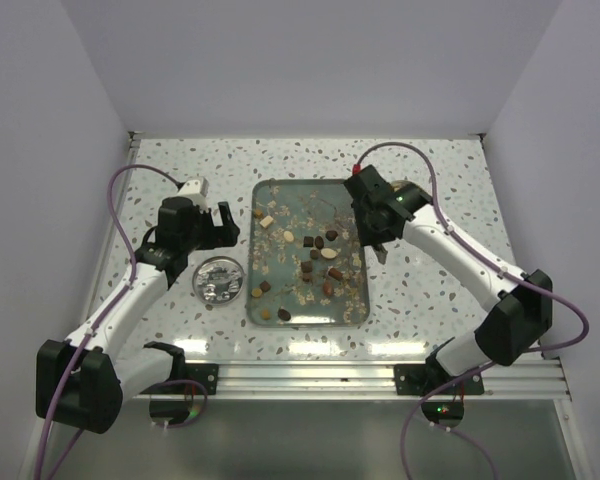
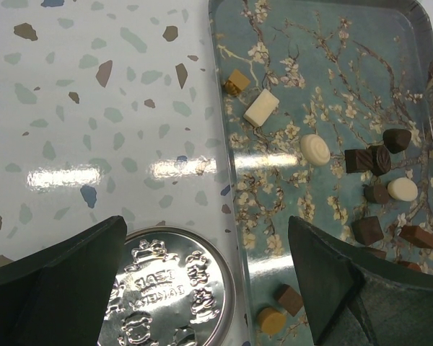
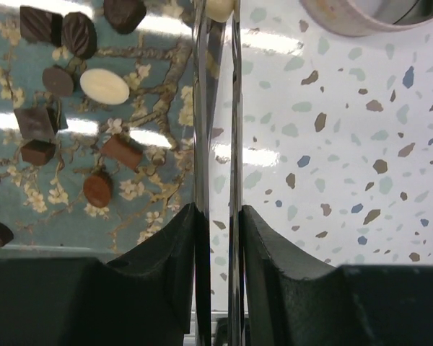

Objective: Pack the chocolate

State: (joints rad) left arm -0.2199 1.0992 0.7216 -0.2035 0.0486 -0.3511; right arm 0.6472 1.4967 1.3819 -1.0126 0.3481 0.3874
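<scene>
Top external view first: a rectangular teal tray with a white blossom print (image 1: 290, 195) lies in the middle of the white speckled bench (image 1: 430, 180). The chocolate (image 1: 315, 250), small dark brown, tan and cream pieces, is scattered loose across the tray, thickest near its middle. Just left of the tray sits a shiny round silver tin with embossed lettering (image 1: 220, 280).

The left hand (image 1: 225, 225) hovers by the tray's left edge, just beyond the tin. From the left wrist, its 2 dark fingers (image 2: 58, 288) stand spread wide with nothing between them, the tin and the tray's rim below. On that side of the tray I see a tan cube (image 2: 237, 81), a cream block (image 2: 261, 107) and a cream round (image 2: 315, 149), each apart from the others.

The right hand (image 1: 380, 250) is over the tray's right edge. From the right wrist, its 2 long thin fingers (image 3: 200, 108) stand nearly together and pinch a cream chocolate piece (image 3: 220, 9) at their tips. Left of them, a cream oval (image 3: 105, 85) lies among dark pieces on the tray.
</scene>
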